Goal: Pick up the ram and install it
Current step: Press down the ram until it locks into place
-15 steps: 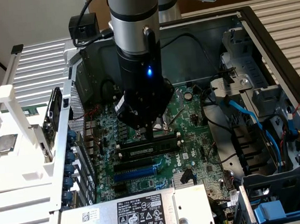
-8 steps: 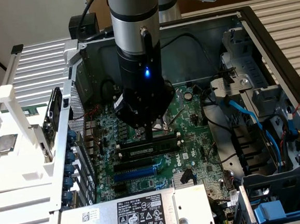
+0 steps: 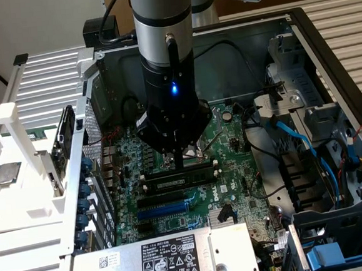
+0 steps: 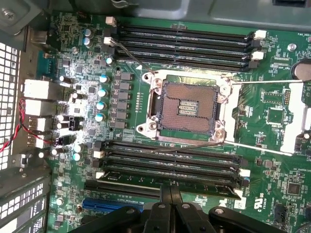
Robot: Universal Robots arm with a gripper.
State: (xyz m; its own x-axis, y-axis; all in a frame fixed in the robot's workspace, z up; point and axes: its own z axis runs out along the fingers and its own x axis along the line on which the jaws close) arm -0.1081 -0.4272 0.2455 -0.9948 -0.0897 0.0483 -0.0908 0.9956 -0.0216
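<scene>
1 robot gripper, 1 ram stick, 1 CPU socket, 8 black memory slots: 4 above socket, 4 below; 1 blue expansion slot, 1 power supply at lower frame, 1 motherboard

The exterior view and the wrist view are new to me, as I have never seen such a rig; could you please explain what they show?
The exterior view looks from off the arm at an opened computer case with its green motherboard exposed. The grey and black column coming down is the robot arm; the tool at its tip is shut.

The wrist view comes from a camera on the arm itself, looking past the tool onto the same board. In the middle sits the empty square processor socket, with rows of long black memory slots on two sides of it.

The tool's closed fingers meet the ram, a long dark stick lying along the slot nearest the blue expansion slot. Whether it is fully seated cannot be told.
</scene>
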